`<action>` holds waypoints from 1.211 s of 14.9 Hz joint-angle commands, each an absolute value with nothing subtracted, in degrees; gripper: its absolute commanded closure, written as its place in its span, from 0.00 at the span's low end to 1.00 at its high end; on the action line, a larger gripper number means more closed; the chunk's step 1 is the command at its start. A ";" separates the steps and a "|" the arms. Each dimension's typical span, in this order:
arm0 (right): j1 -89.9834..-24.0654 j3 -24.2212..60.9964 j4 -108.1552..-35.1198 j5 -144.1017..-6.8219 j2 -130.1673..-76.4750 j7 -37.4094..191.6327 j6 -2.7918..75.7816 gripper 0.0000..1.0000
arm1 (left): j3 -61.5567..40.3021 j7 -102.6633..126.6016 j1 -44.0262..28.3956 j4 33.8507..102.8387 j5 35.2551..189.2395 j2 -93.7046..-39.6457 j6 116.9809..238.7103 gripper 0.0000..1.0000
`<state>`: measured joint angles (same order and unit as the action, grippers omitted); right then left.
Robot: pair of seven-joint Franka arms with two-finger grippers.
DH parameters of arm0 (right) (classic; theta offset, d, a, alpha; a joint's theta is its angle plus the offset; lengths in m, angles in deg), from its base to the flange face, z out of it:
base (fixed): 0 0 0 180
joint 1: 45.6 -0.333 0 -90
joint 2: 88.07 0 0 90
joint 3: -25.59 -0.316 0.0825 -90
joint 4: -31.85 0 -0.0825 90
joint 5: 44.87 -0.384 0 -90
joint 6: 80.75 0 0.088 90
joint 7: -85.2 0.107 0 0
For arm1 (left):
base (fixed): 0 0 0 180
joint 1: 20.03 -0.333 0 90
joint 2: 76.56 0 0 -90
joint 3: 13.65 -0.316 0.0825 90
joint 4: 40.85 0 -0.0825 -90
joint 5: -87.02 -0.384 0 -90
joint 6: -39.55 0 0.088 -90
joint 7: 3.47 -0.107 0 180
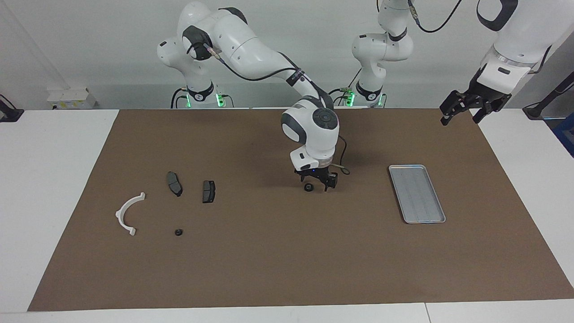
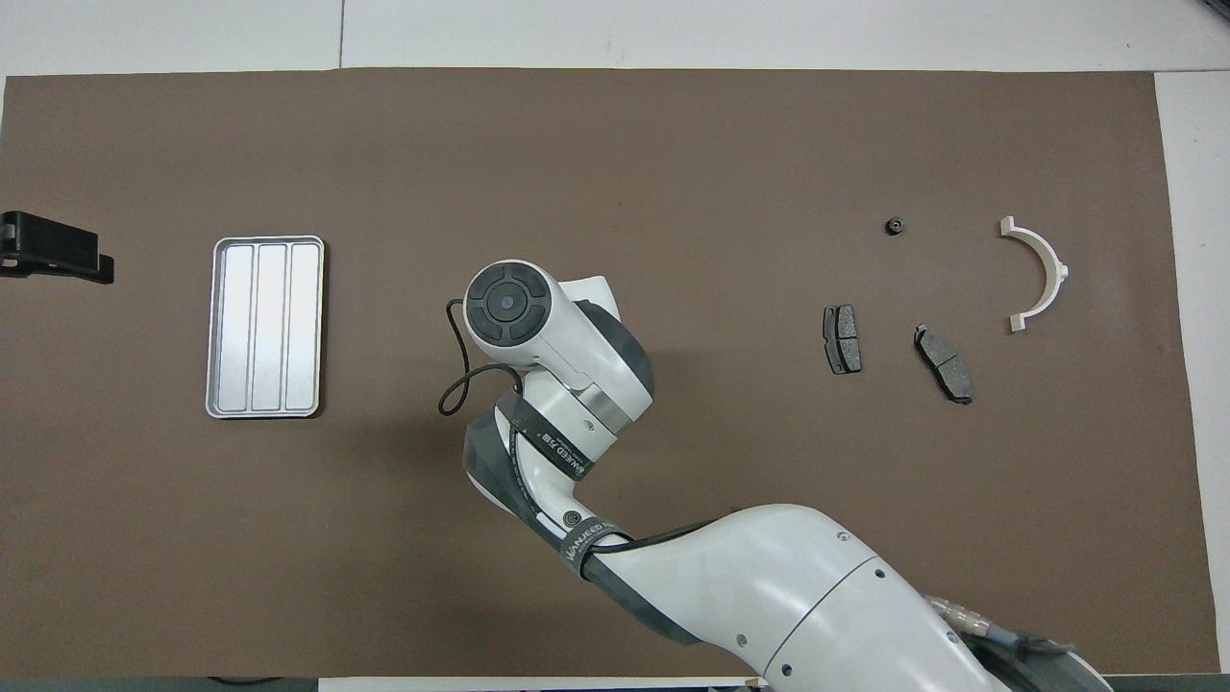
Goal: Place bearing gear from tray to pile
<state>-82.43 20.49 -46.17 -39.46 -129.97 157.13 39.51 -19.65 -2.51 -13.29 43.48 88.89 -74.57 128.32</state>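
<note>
A small black bearing gear lies on the brown mat mid-table, apart from the tray. My right gripper is down at the mat, open, and the gear sits between its fingers, close to one of them. In the overhead view the right arm's wrist hides the gear. The silver tray lies bare toward the left arm's end. The pile lies toward the right arm's end: a white bracket and two brake pads. My left gripper hangs open, high over the mat's edge.
Another small black gear rests on the mat beside the bracket, farther from the robots than the brake pads. The right arm's cable loop hangs beside its wrist.
</note>
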 commanded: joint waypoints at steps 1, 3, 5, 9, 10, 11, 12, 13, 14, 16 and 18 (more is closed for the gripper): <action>-81.63 20.31 -47.25 -37.93 -130.08 157.62 40.27 0.00 | -19.81 -2.68 -13.09 42.74 89.92 -74.98 129.46 0.00; -81.63 20.31 -48.04 -37.93 -130.08 157.62 40.62 0.00 | -19.63 -2.77 -13.00 42.64 89.57 -74.89 129.81 0.00; -81.72 20.31 -48.30 -38.02 -130.08 157.62 40.54 0.05 | -19.46 -2.77 -13.09 42.56 89.57 -74.80 129.90 0.00; -80.76 20.31 -48.31 -38.02 -129.99 157.53 40.36 0.67 | -19.11 -2.77 -12.91 41.50 89.57 -73.75 126.13 0.00; -80.58 20.31 -48.31 -38.02 -129.99 157.36 40.54 0.78 | -18.76 -2.77 -12.83 41.50 89.48 -73.75 125.43 0.00; -80.49 20.31 -48.31 -38.02 -129.99 156.92 40.62 0.88 | -18.49 -2.77 -12.74 41.59 89.31 -73.75 124.81 0.00; -80.41 20.31 -48.31 -38.10 -129.99 156.66 40.63 1.00 | -18.40 -2.77 -12.30 41.67 88.96 -73.92 124.89 0.00; -80.32 20.31 -48.31 -38.19 -129.99 156.65 41.32 1.00 | -18.40 -2.77 -12.04 41.85 88.87 -73.92 124.98 0.00; -80.32 20.31 -48.31 -38.19 -130.08 156.57 41.42 1.00 | -18.40 -2.77 -11.95 41.94 88.87 -73.84 125.07 0.00; -80.14 20.31 -48.31 -38.19 -129.99 156.57 41.24 1.00 | -18.31 -2.77 -11.95 42.03 88.43 -73.22 126.38 0.00; -79.62 20.40 -47.52 -38.10 -129.90 155.43 40.19 1.00 | -18.31 -2.77 -11.60 42.03 88.43 -72.43 128.57 0.01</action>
<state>-81.20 20.67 -46.83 -39.06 -129.55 157.02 39.73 -17.82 -2.51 -12.65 42.78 88.93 -73.71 126.89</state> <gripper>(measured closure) 0.639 0.000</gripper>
